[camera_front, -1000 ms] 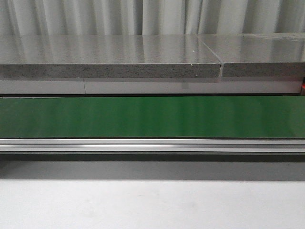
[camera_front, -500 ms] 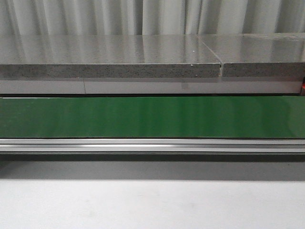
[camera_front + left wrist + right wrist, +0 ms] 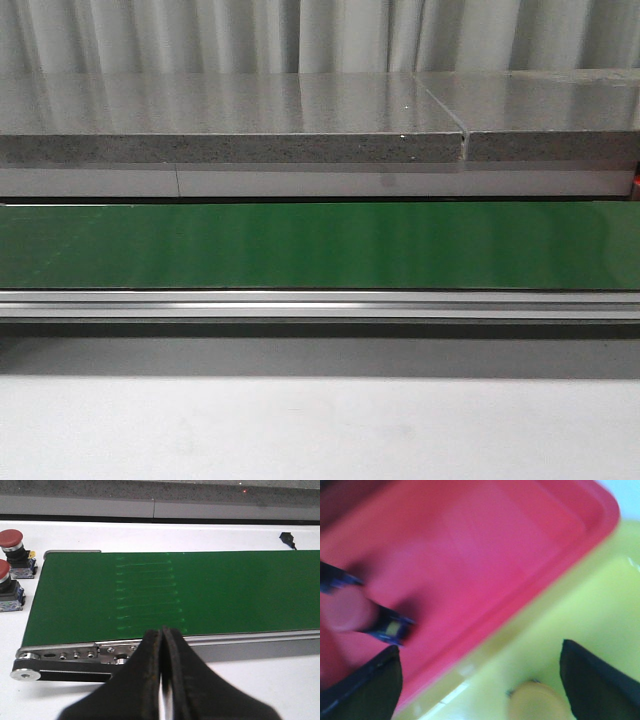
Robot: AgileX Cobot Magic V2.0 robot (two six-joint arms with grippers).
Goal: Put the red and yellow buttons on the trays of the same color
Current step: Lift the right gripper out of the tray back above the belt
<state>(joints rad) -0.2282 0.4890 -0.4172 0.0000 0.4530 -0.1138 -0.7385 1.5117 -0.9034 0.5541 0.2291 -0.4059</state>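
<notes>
My right gripper [image 3: 480, 680], fingers spread, hangs over the red tray [image 3: 470, 555] and yellow tray [image 3: 580, 610], each holding its matching button. My left gripper [image 3: 161, 680] is closed before the conveyor belt [image 3: 200, 590]; two red buttons [image 3: 11, 539] stand left of the belt's end.

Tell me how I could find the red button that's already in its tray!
Look at the right wrist view, where a red tray lies beside a yellow tray. Inside the red tray sits a blurry red button on a dark base. The other button there is yellow and sits in the yellow tray, so colour tells them apart.
</notes>
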